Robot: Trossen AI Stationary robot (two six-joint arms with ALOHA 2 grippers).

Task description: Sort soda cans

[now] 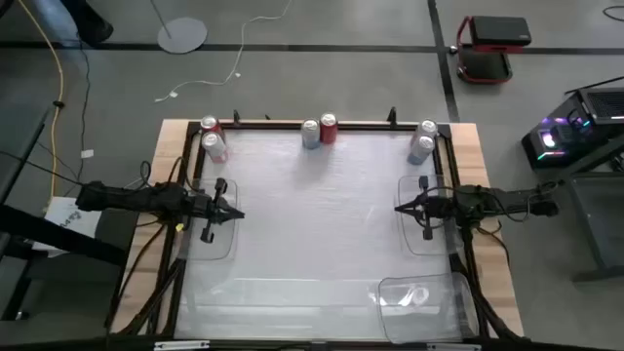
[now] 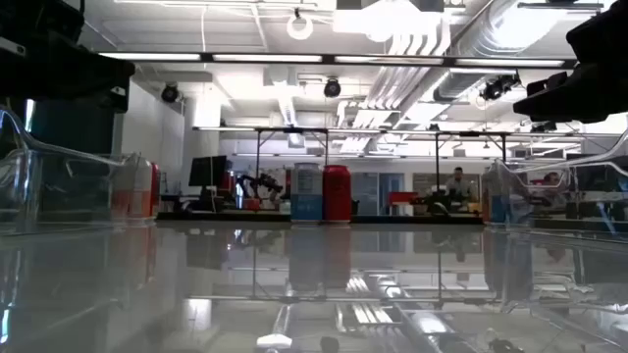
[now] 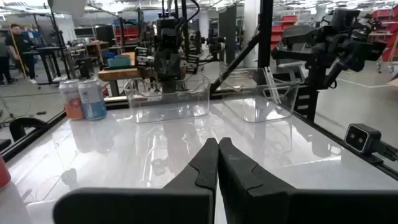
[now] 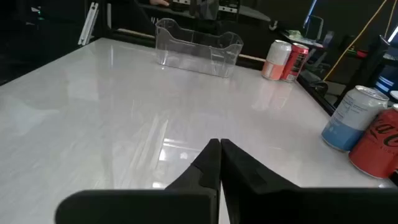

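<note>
Soda cans stand in three pairs along the far edge of the white table (image 1: 312, 224), all well apart from my jaws: a red can (image 1: 209, 126) and a pale can (image 1: 214, 147) at the far left corner, a silver can (image 1: 310, 134) touching a red can (image 1: 329, 129) at the middle, and two silver cans (image 1: 426, 130) (image 1: 419, 149) at the far right corner. My left gripper (image 1: 226, 211) hovers over a clear tray (image 1: 216, 234) at the table's left side, fingers pressed together and holding nothing. My right gripper (image 1: 407, 207) hangs over a second clear tray (image 1: 426, 237) at the right side, likewise clenched and empty. A third clear tray (image 1: 424, 297) lies near the front right.

My left wrist camera shows the right arm (image 3: 166, 53) across the table, behind its tray, and a person (image 3: 18, 46) in the room beyond. The low camera shows the middle pair side by side, blue-labelled can (image 2: 306, 193) left of the red one (image 2: 337, 193). My right wrist camera reads the middle pair close by (image 4: 376, 144).
</note>
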